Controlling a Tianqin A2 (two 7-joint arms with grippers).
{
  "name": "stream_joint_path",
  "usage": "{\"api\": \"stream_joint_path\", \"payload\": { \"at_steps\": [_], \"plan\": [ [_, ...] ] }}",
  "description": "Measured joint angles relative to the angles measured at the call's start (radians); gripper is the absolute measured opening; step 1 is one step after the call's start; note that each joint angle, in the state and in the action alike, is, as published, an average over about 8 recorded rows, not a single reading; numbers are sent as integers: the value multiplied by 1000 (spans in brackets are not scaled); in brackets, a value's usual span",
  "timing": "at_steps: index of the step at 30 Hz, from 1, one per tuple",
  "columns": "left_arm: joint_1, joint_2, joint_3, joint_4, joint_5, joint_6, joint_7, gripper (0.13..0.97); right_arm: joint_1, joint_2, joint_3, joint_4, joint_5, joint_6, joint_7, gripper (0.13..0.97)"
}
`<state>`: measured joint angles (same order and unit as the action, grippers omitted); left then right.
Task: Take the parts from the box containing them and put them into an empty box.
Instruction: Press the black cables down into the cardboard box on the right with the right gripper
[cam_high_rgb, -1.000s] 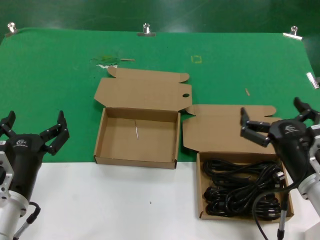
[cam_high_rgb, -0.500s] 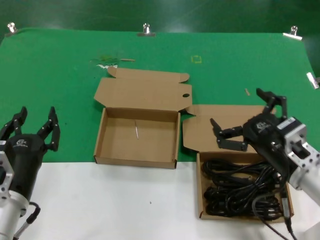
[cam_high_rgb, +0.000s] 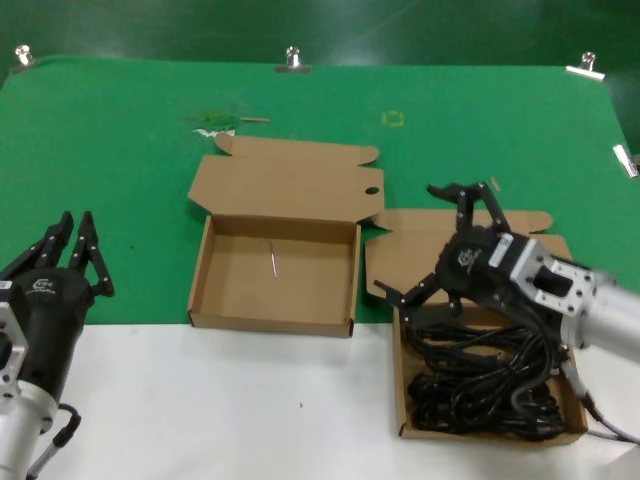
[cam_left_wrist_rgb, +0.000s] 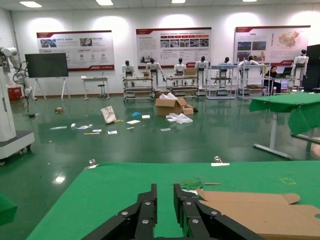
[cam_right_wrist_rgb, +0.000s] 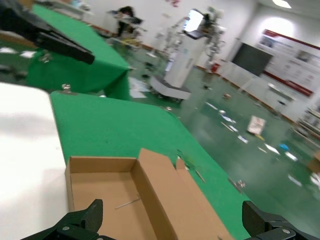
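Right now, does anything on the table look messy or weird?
Mostly tidy. A thin pale sliver lies alone on the floor of the empty box, and small scraps litter the green cloth behind it. The black power cables are tangled in the squarer box.

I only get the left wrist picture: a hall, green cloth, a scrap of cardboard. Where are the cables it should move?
Observer: The black cables lie in the squarer box, on the robot's right, outside your view.
Operator: Is anything holding them?
Observer: No. The right end effector hangs open over that box's back edge, grasping nothing.
Operator: And the box they go into?
Observer: The wide box holds only a thin pale sliver.
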<state>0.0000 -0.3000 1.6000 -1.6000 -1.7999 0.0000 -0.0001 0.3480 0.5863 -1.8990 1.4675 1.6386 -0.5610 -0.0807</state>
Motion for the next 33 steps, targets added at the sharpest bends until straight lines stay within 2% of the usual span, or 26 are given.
{"api": "stream_joint_path", "payload": {
  "at_steps": [4,12,21,33],
  "plan": [
    [0,0,0,0,0,0,0,234,84,19,-37,-32,-27,-77,-11,966],
    [0,0,0,0,0,0,0,162,223,44,-107,-60,-79,-223,-32,966],
    [0,0,0,0,0,0,0,151,340,57,-195,-121,-136,-400,-87,966],
    [0,0,0,0,0,0,0,151,453,74,-292,-210,-275,-549,-133,966]
  ]
}}
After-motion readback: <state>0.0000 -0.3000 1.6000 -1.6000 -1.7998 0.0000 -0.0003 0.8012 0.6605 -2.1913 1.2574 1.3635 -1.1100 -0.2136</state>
